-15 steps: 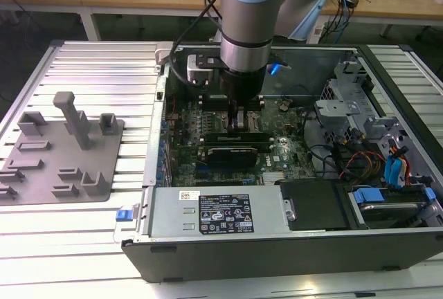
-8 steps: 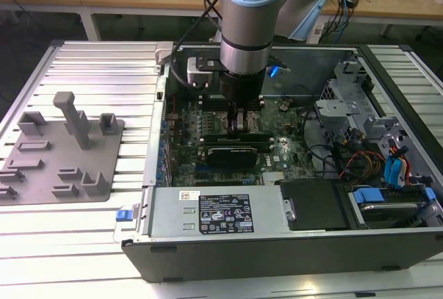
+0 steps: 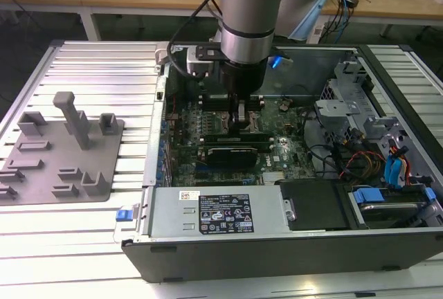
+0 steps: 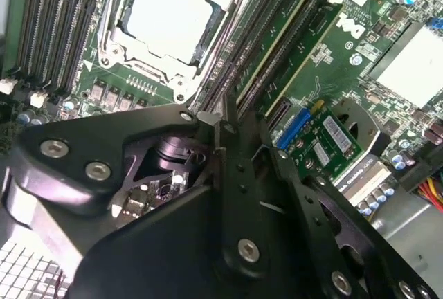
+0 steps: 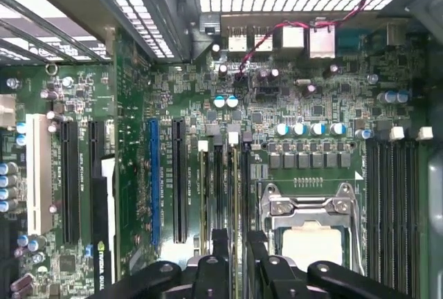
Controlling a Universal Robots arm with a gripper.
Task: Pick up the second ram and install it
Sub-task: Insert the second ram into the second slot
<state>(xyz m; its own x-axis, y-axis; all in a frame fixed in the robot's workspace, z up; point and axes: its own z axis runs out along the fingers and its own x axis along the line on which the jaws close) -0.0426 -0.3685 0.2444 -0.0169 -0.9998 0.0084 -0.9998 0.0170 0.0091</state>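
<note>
— Looking for the gripper (image 3: 242,115): sunk into the open computer case (image 3: 277,247), centre of the exterior view, low over the motherboard (image 3: 277,153).
— Grip?
— Drawn close, but still slightly open, not gripping the second ram (image 5: 237,188) (image 4: 277,44), seen in both wrist views.
— Placing the ram?
— Standing on edge along 1 memory slot, just beside the processor socket (image 5: 311,243).
— Grey tray (image 3: 62,153)?
— Lying at the exterior view's left, well apart from the case.
</note>
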